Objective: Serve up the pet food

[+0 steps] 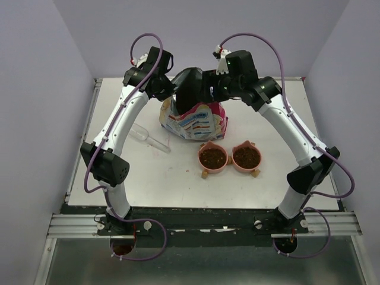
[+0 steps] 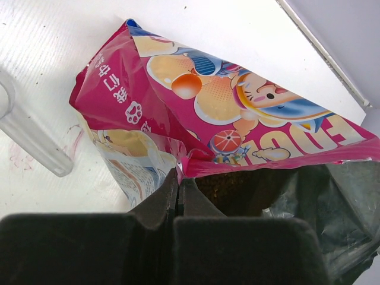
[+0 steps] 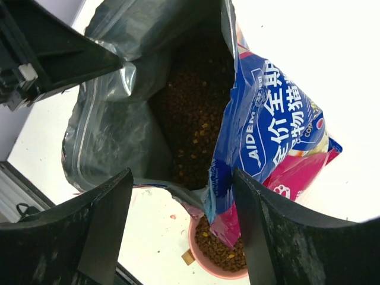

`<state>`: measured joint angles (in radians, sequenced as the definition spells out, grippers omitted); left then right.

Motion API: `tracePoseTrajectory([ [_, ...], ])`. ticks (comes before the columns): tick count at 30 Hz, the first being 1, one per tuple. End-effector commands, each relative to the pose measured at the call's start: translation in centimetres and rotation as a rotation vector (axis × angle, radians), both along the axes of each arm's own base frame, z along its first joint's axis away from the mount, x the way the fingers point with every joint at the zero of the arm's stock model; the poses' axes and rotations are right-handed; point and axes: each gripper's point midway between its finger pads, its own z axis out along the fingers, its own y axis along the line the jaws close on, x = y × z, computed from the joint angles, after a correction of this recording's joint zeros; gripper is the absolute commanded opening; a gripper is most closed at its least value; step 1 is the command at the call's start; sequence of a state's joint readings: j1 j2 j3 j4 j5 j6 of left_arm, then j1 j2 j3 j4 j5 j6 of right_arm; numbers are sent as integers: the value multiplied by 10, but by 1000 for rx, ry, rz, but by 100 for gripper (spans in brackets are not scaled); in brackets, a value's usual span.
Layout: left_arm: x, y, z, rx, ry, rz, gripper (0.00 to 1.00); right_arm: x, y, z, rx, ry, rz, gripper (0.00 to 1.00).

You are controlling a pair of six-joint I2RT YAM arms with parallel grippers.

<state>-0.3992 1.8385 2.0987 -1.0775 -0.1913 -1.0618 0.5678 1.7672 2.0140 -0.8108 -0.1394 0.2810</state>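
The pink-edged printed bag (image 1: pixel 196 122) stands open at the back middle of the table, with dark brown pet food (image 3: pixel 193 113) heaped inside it. The pet food also fills both pink cat-eared bowls (image 1: pixel 212 158) (image 1: pixel 246 157) in front of the bag. My left gripper (image 2: pixel 179 175) is shut on the bag's pink top edge (image 2: pixel 196 163). It shows in the top view (image 1: pixel 181 89). My right gripper (image 3: pixel 181 178) is open above the bag's mouth, its fingers on either side of the torn blue rim corner (image 3: pixel 222 184). It also shows in the top view (image 1: pixel 208 89).
A clear plastic scoop (image 1: pixel 148 138) lies on the white table left of the bag, also in the left wrist view (image 2: pixel 32 145). One filled bowl (image 3: pixel 219 249) sits just below the right gripper. The table's raised edge (image 1: pixel 95 113) borders the left side.
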Motion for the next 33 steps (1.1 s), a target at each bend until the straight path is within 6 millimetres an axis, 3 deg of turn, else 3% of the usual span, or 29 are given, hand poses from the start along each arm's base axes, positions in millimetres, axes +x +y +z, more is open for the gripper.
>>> tracePoseTrajectory([
  [1, 5, 9, 25, -33, -55, 54, 0, 3, -9, 18, -33, -117, -48, 75],
  [5, 4, 18, 30, 9, -78, 62, 0, 18, -26, 0, -139, -135, -131, 64],
  [8, 3, 23, 32, 31, -90, 75, 0, 25, -29, -7, -191, -153, -132, 54],
  [11, 5, 26, 34, 37, -96, 81, 0, 29, -35, -27, -273, -123, -125, 47],
  [14, 8, 31, 39, 61, -116, 90, 0, 26, -42, -30, -316, -129, -122, 35],
  [18, 14, 57, 55, 191, -164, 110, 0, 18, -61, -22, -375, -184, -122, 19],
  [22, 21, 82, 79, 355, -247, 99, 0, 4, -64, -32, -418, -217, -26, 0],
  [27, 25, 98, 95, 467, -306, 87, 0, 8, -79, -52, -487, -185, -57, 0],
  [30, 25, 99, 96, 469, -306, 69, 0, 11, -91, -42, -453, -165, -97, 0],
  [33, 25, 90, 100, 426, -325, 36, 0, 4, -75, -24, -374, -148, -41, 10],
])
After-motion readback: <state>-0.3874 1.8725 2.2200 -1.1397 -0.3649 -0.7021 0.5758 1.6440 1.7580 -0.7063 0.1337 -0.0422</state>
